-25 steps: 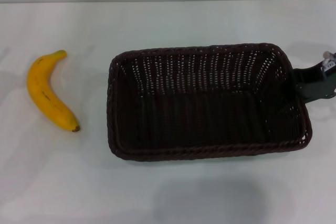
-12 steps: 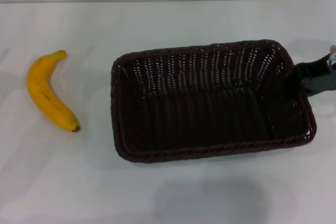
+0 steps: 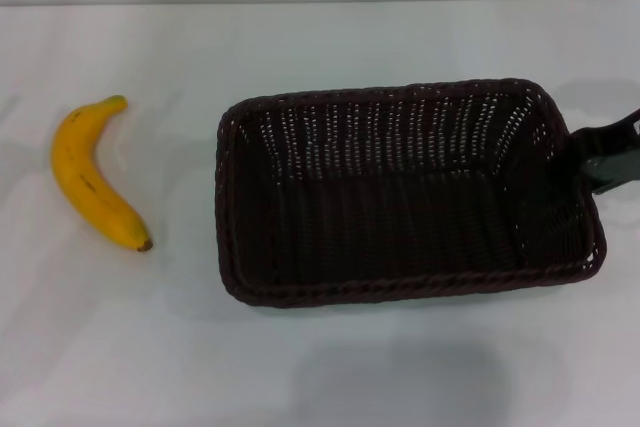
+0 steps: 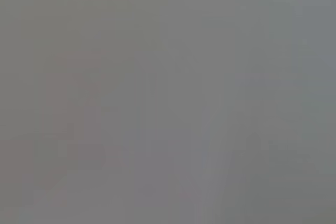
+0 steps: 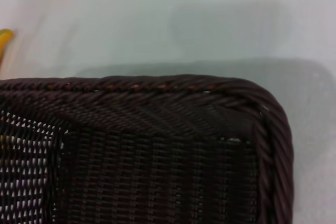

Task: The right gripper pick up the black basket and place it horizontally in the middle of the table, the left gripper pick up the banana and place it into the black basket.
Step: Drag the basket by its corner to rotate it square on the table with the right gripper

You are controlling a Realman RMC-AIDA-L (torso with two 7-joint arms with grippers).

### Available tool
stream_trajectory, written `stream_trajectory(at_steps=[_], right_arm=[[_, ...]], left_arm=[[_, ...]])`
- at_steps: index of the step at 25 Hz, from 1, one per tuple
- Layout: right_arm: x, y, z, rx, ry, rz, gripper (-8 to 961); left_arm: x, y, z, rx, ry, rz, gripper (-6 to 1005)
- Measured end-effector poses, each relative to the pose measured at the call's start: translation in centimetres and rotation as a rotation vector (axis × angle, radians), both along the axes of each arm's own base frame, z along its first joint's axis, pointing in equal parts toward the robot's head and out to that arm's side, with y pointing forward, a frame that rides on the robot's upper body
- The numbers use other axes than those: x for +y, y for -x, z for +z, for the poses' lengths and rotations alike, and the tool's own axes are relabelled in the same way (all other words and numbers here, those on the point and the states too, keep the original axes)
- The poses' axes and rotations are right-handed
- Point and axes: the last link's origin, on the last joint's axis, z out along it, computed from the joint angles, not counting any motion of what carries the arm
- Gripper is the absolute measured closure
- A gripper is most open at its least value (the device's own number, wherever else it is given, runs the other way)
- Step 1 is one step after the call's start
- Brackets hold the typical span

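Observation:
The black basket [image 3: 400,290] lies lengthwise on the white table [image 3: 330,42], right of centre in the head view. My right gripper [image 3: 600,159] is at the head view's right edge, against the basket's right rim, and looks shut on it. The right wrist view shows a basket corner [image 5: 157,145] up close, with none of that arm's own fingers. The yellow banana [image 3: 90,182] lies on the table to the left, apart from the basket; a sliver of it shows in the right wrist view [image 5: 4,38]. My left gripper is out of view, and its wrist view shows only plain grey.
The table's far edge [image 3: 320,2] runs along the top of the head view. A faint shadow [image 3: 400,382] lies on the table in front of the basket.
The basket and my right gripper have shifted together a little to the right. The banana has not moved.

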Motion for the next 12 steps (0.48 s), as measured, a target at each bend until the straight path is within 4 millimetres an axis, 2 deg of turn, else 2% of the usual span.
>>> stream_trajectory(at_steps=[4,12], right_arm=[[0.2,0.0,0.8,-0.012,-0.013,0.007,615],[0.6,-0.1,2.8,-0.005,-0.04,0.012,614]], left_arm=[[-0.4,0.1,0.1,-0.009,-0.019,0.001,302],[-1.1,0.7,0.2,-0.015,-0.033,0.022,347]])
